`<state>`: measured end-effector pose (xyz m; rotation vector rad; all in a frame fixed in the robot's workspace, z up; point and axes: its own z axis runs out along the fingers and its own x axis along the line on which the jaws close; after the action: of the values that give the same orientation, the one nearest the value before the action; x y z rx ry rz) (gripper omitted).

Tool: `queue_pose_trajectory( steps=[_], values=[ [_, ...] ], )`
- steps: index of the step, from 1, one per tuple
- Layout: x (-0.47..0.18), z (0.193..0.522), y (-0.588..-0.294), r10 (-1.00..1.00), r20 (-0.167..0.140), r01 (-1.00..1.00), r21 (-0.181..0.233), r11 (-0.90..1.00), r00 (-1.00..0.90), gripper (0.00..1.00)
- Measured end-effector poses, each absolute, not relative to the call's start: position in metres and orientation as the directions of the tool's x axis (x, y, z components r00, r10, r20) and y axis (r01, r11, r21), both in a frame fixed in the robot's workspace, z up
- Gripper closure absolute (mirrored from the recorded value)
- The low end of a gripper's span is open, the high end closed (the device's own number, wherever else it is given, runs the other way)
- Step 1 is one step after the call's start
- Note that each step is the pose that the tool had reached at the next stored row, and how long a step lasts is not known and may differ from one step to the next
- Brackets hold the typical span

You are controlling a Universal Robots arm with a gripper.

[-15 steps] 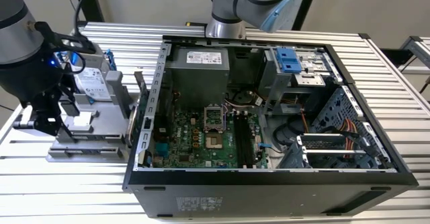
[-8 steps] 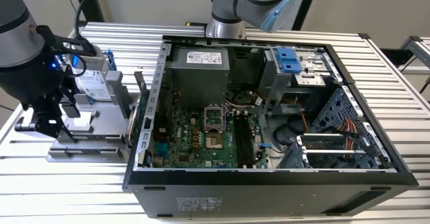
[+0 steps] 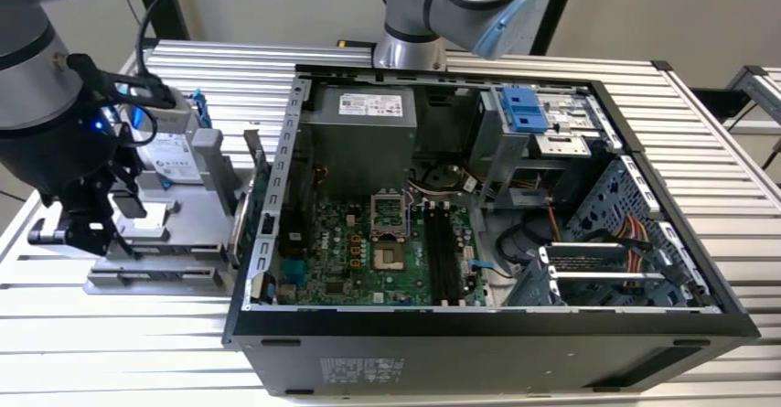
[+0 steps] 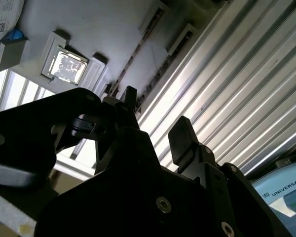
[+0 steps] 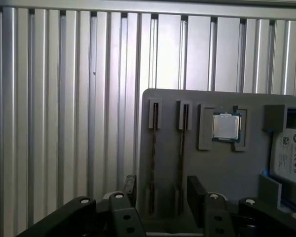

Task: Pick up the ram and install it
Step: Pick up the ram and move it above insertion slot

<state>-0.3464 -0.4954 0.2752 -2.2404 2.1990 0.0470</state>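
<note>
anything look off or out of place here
Nothing stands out. The two thin ram sticks stand straight in the grey holder tray, the open black computer case sits square on the ribbed metal table, and the black gripper is empty, jaws open.

The ribbed metal table [image 3: 134, 357] carries a grey parts tray [image 3: 165, 277] directly below the gripper [image 5: 163, 191], and an open computer case [image 3: 488, 357] just beside that tray.
</note>
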Motion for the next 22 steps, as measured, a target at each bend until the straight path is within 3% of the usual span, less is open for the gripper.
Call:
queue_pose_trajectory(
  steps=[22],
  values=[
    [-0.346, 0.263, -0.5, -1.0, -0.023, -1.0, 0.02, -0.019, 0.018, 0.0]
  ],
)
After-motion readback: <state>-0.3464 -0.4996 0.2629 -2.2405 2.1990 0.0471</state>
